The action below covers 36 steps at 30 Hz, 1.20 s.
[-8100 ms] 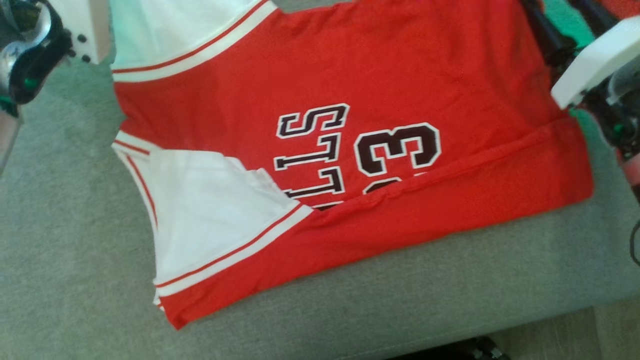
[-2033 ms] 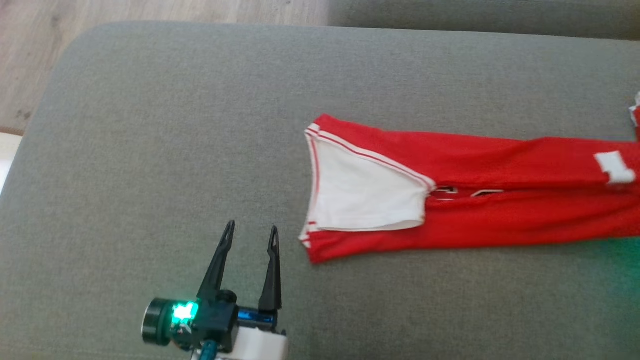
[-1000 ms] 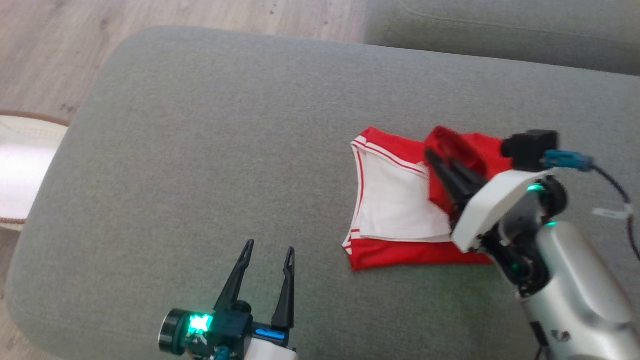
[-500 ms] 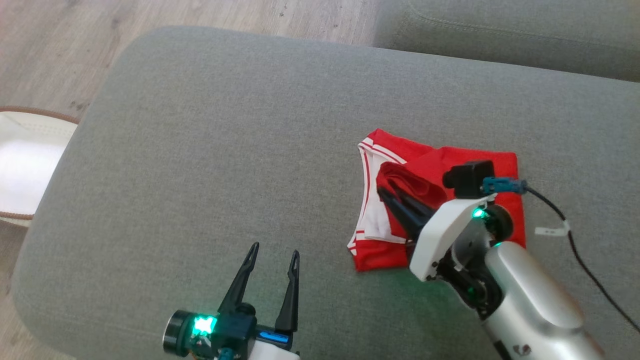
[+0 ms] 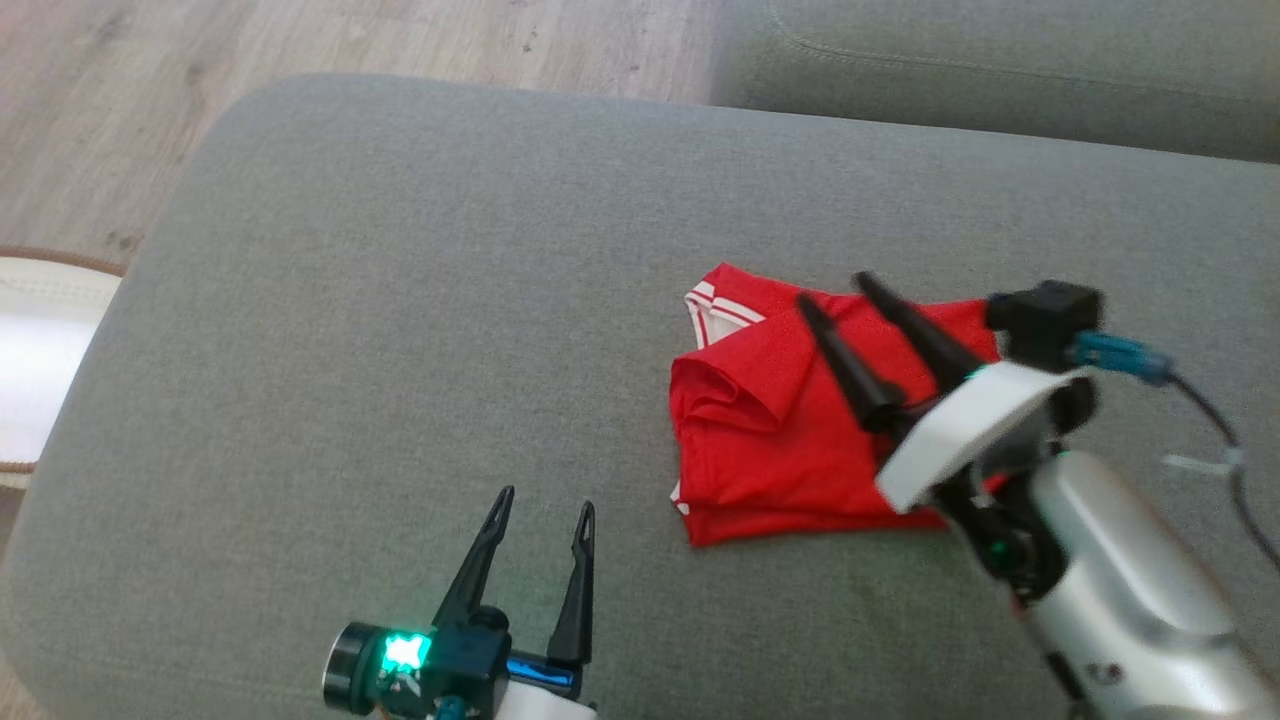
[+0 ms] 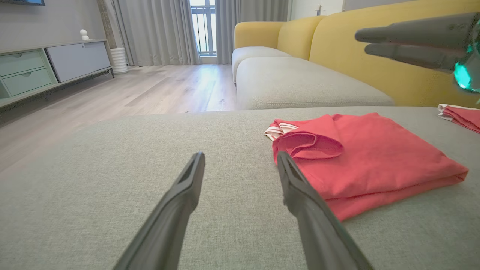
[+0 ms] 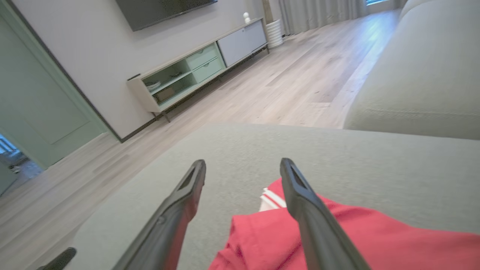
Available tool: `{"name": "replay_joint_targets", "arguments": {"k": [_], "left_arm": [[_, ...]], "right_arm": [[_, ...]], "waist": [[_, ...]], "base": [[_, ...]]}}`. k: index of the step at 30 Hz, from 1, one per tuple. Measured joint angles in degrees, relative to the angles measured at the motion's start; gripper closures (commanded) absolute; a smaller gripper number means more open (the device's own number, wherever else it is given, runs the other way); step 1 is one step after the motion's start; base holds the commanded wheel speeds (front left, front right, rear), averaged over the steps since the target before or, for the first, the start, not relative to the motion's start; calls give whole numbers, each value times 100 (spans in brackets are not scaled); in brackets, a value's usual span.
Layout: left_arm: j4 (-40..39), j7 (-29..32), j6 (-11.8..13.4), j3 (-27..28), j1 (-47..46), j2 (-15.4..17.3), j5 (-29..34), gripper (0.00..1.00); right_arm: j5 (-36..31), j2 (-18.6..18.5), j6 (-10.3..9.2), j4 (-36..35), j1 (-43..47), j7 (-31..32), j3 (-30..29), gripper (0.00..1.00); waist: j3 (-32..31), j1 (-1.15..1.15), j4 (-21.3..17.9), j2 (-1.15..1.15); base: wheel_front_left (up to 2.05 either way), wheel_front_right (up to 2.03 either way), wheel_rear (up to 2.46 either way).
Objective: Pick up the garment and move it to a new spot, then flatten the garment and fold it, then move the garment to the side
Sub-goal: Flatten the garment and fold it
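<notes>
The garment (image 5: 770,430) is a red jersey with white trim, folded into a compact square on the grey cushion (image 5: 400,300); its top layer curls up at the left edge. It also lies right of centre in the left wrist view (image 6: 367,157) and at the bottom of the right wrist view (image 7: 337,240). My right gripper (image 5: 833,288) hangs open above the garment with nothing between its fingers. My left gripper (image 5: 545,500) stands open over bare cushion, left of and nearer than the garment.
Wooden floor (image 5: 120,100) lies beyond the cushion's left and far edges. A second grey cushion (image 5: 1000,70) sits at the back right. A yellow sofa back (image 6: 337,48) rises behind, and another red piece (image 6: 459,116) lies at the far right.
My right gripper has opened and let go of the garment's red layer, which now covers the white panel. It has lifted and drawn back to the right. The left gripper has stayed put.
</notes>
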Motion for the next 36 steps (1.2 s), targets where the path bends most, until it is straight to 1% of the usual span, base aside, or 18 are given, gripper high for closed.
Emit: {"name": "replay_joint_targets", "arguments": {"k": [3,5,6,7,10,14,19,21,28,31,32,36], "left_arm": [[-22,0,23,9,2,18,0,0],[-48,0,29,18,2,20,0,0],[-64,0,30,19,2,20,0,0],[-69,0,30,16,2,19,0,0],[-92,0,30,16,2,12,0,0],[-94,0,20,16,-1,-8,0,0],[-88,0,11,14,-20,-41,4,0],[-81,0,-32,13,-35,-69,4,0],[-47,0,-82,13,-149,-182,22,0],[2,0,-93,8,-153,-226,65,0],[13,0,-132,7,-160,-245,67,0],[40,0,-136,9,-260,-336,149,0]], "right_arm": [[-46,-314,0,-29,68,-172,-152,0],[-114,-515,0,-29,136,-225,-151,0],[-112,-590,0,-29,193,-247,-146,64],[-110,-664,0,-24,250,-245,-119,100],[-47,-861,0,15,404,-183,82,100],[43,-980,0,171,389,-113,445,100],[352,-1048,0,613,172,171,877,100],[472,-1059,0,749,15,238,1048,100],[844,-1035,0,1368,-508,276,1359,100],[906,-967,0,1657,-699,40,1347,100],[893,-931,0,1745,-791,-125,1344,100],[840,-799,0,1884,-1209,-967,1337,100]], "waist": [[-12,0,-55,0],[-8,0,-80,0],[1,0,-87,0],[11,0,-89,0],[56,0,-77,0],[153,0,-30,0],[268,0,132,0],[315,0,221,0],[465,1,551,0],[512,1,692,0],[531,1,734,0],[579,1,826,0]], "base": [[0,0,0],[0,0,0],[0,0,0],[0,0,0],[0,0,0],[0,0,0],[0,0,0],[0,0,0],[0,0,0],[0,0,0],[0,0,0],[0,0,0]]}}
